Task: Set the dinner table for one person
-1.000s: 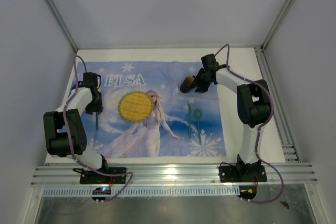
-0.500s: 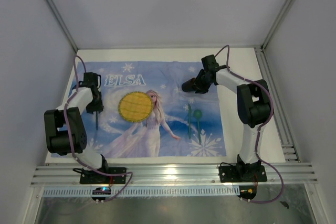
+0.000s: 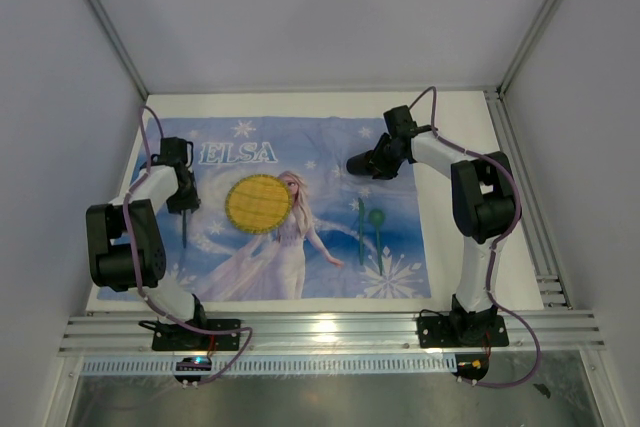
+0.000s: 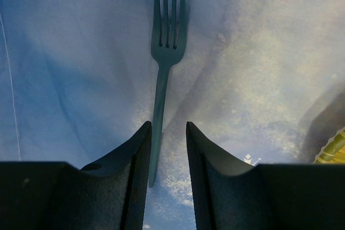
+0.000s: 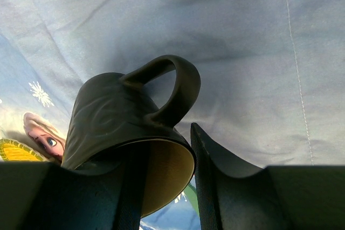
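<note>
Underneath, the dinner table (image 3: 460,112) carries a blue cloth (image 3: 330,137) spread almost edge to edge, with a yellow plate (image 3: 258,203) left of its middle. Near the cloth's far right corner the right gripper (image 5: 168,149) has its jaws part open at the mouth of a dark mug (image 5: 118,117) tipped sideways, the table directly below it. Toward the left edge, the left gripper (image 4: 167,127) has its jaws parted astride a fork (image 4: 161,95) whose long axis runs toward the near edge.
</note>
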Action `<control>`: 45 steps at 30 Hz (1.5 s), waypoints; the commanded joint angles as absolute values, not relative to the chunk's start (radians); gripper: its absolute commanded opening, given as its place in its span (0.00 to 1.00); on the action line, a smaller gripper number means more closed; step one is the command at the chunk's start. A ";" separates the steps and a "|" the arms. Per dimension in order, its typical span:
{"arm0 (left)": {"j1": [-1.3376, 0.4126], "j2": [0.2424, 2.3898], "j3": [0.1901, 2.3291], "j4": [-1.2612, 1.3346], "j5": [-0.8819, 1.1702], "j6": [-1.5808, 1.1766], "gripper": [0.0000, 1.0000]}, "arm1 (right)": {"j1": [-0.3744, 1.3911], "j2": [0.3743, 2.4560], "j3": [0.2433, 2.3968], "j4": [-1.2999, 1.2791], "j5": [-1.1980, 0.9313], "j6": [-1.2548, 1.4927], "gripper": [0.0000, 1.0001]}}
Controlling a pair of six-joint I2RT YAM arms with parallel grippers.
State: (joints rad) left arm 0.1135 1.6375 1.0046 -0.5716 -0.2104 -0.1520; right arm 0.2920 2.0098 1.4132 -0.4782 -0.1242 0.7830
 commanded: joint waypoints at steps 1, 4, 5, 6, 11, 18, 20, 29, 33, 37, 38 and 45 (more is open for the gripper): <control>0.115 1.626 1.022 -0.534 -0.202 -0.169 0.34 | 0.290 1.990 1.407 -0.466 -0.109 0.759 0.40; 0.115 1.606 1.023 -0.538 -0.204 -0.167 0.34 | 0.290 1.993 1.408 -0.466 -0.109 0.756 0.40; 0.115 1.605 1.023 -0.538 -0.204 -0.167 0.34 | 0.290 1.994 1.408 -0.466 -0.109 0.756 0.40; 0.117 1.603 1.023 -0.540 -0.203 -0.169 0.34 | 0.290 1.996 1.408 -0.466 -0.110 0.756 0.40; 0.115 1.603 1.022 -0.546 -0.189 -0.175 0.34 | 0.290 2.003 1.431 -0.465 -0.124 0.740 0.40; 0.115 1.598 1.019 -0.546 -0.181 -0.172 0.33 | 0.295 2.003 1.532 -0.482 -0.133 0.663 0.40; 0.117 1.603 1.022 -0.545 -0.175 -0.167 0.34 | 0.302 1.994 1.557 -0.480 -0.133 0.640 0.40; 0.115 1.646 1.022 -0.525 -0.138 -0.173 0.33 | 0.321 1.959 1.560 -0.474 -0.118 0.611 0.40; 0.115 1.651 1.022 -0.522 -0.140 -0.163 0.33 | 0.322 1.962 1.552 -0.482 -0.115 0.615 0.40; 0.115 1.657 1.026 -0.520 -0.133 -0.158 0.33 | 0.334 1.962 1.554 -0.483 -0.115 0.617 0.40; 0.115 1.658 1.026 -0.519 -0.132 -0.158 0.33 | 0.337 1.962 1.555 -0.483 -0.115 0.612 0.40; 0.115 1.674 1.014 -0.506 -0.109 -0.161 0.33 | 0.360 1.962 1.559 -0.405 -0.198 0.575 0.40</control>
State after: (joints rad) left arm 0.1135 1.6634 1.0046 -0.5488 -0.1326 -0.1574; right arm 0.3450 2.0090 1.5349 -0.4744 -0.1474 0.6189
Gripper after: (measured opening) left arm 0.336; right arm 0.402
